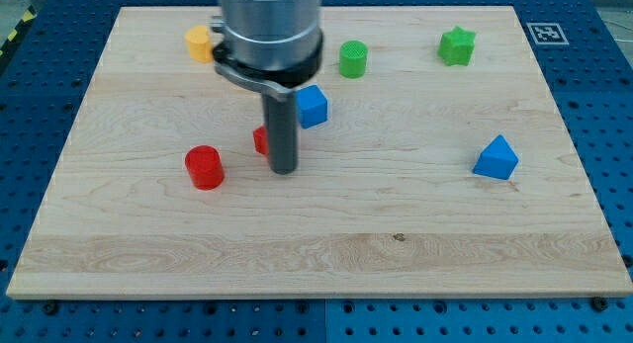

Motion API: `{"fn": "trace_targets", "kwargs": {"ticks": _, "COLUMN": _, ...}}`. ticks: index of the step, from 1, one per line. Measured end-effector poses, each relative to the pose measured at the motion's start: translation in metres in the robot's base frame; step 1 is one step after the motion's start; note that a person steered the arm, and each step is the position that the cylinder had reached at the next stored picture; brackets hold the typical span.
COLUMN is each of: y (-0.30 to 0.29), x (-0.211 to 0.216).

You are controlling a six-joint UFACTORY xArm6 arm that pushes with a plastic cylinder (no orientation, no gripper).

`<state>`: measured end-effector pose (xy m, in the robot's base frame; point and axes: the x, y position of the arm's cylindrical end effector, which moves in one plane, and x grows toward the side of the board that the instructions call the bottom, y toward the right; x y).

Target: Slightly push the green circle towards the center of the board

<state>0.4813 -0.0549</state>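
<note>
The green circle stands upright near the view's top, a little right of the middle. My tip rests on the board left of centre, well below and to the left of the green circle and apart from it. A small red block is mostly hidden behind the rod, just left of it. A blue cube sits just right of the rod, between my tip and the green circle.
A red cylinder stands left of my tip. A yellow block is at the top left, partly hidden by the arm. A green star is at the top right. A blue triangular block is at the right.
</note>
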Motion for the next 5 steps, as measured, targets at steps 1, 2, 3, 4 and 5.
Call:
{"fn": "trace_targets", "kwargs": {"ticks": 1, "y": -0.007, "x": 0.015}}
{"fn": "trace_targets", "kwargs": {"ticks": 2, "y": 0.033, "x": 0.028}}
{"fn": "trace_targets", "kwargs": {"ticks": 3, "y": 0.087, "x": 0.037}}
{"fn": "trace_targets", "kwargs": {"ticks": 4, "y": 0.114, "x": 0.029}}
{"fn": "trace_targets", "kwargs": {"ticks": 5, "y": 0.145, "x": -0.003}}
